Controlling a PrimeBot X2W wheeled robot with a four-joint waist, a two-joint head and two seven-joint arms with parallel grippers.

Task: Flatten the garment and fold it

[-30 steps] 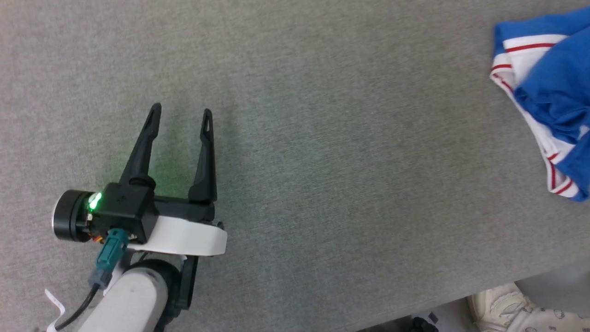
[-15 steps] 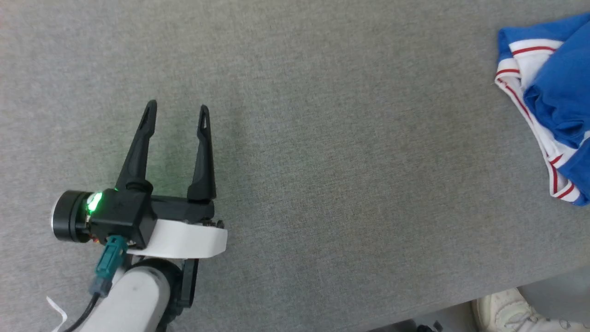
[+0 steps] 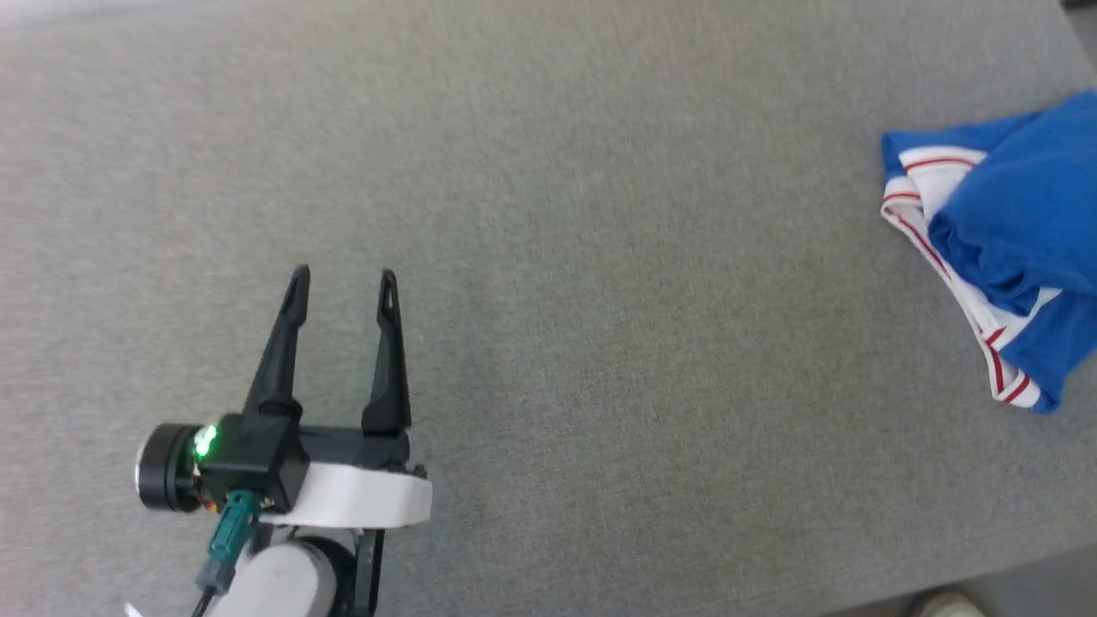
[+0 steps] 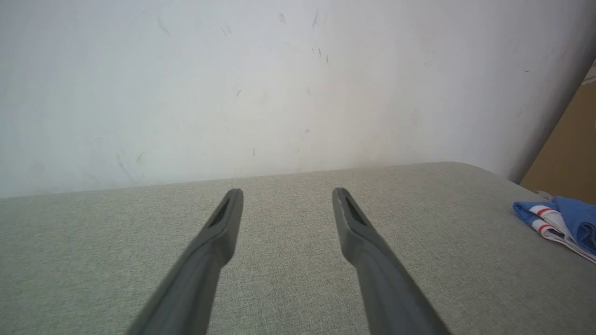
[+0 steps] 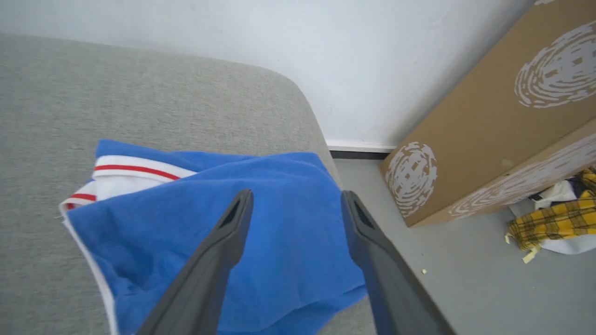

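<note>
The garment point(image 3: 1011, 231), a royal-blue jersey with white trim and thin red stripes, lies bunched at the right edge of the grey cushioned surface point(image 3: 600, 257). The left wrist view has the garment point(image 4: 558, 221) far off to the right. My left gripper point(image 3: 341, 283) stands open over bare fabric at the lower left, well apart from the shirt; in its own view the left gripper point(image 4: 287, 195) holds nothing. My right gripper point(image 5: 295, 197) hovers open above the blue garment point(image 5: 279, 223), with nothing between its fingers.
A pale wall point(image 4: 279, 83) runs behind the surface. Right of the surface's rounded corner there is grey floor, a brown cardboard box point(image 5: 489, 121) and a yellow plaid cloth point(image 5: 554, 223). A pale shoe tip point(image 3: 947, 605) shows at the bottom edge.
The head camera has shifted, so the garment and the left gripper sit lower in the picture. The left gripper stays open; no grasp has happened.
</note>
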